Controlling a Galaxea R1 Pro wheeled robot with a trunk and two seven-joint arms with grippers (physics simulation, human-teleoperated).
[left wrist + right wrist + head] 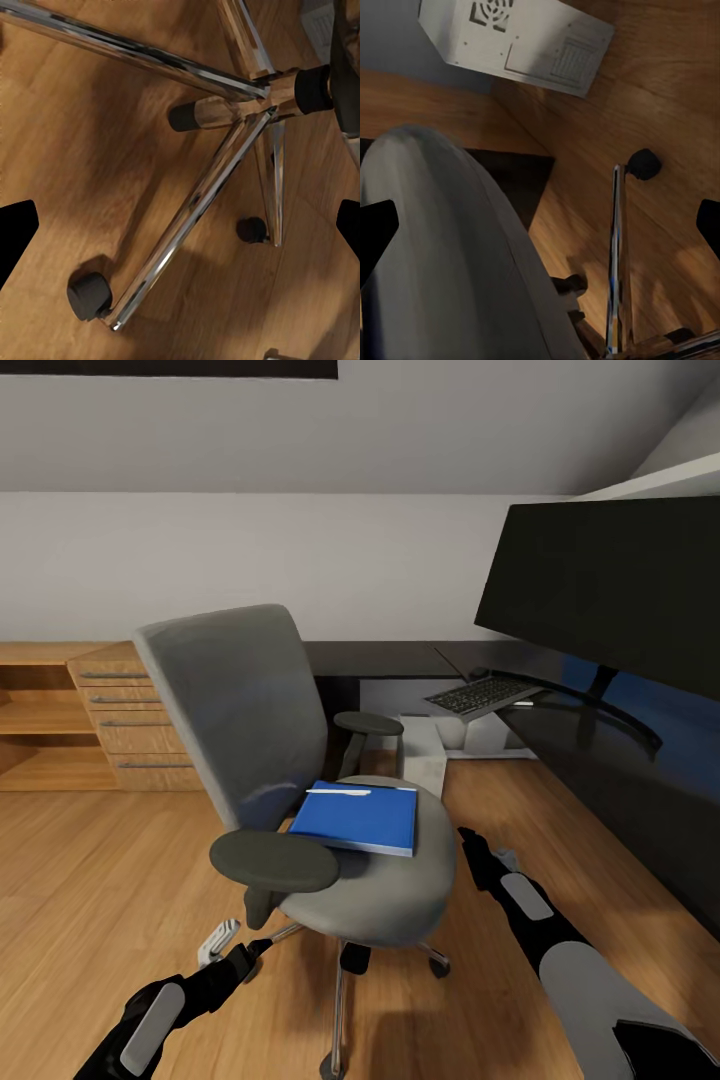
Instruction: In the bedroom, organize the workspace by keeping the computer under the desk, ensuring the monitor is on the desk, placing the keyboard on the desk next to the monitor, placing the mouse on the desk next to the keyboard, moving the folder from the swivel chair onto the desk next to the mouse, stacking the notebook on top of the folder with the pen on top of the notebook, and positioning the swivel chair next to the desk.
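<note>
Both arms (545, 920) are matt black with pale grey panels; the right, at five o'clock, ends grey-sleeved.

The grey padded swivel chair (300, 780) wears matt, cloth-like upholstery, with smooth black plastic armrests and a mirror-bright chrome five-star base (225, 142) on dull black castors. The flat bright-blue folder (358, 818) looks smooth, with white paper edges. The warm wooden plank floor (90, 880) has a soft sheen. The black tabletop (610, 760) is glossy; the thin black monitor screen (610, 590) is matt. The pale grey-white computer case (517, 41) looks like painted metal.
</note>
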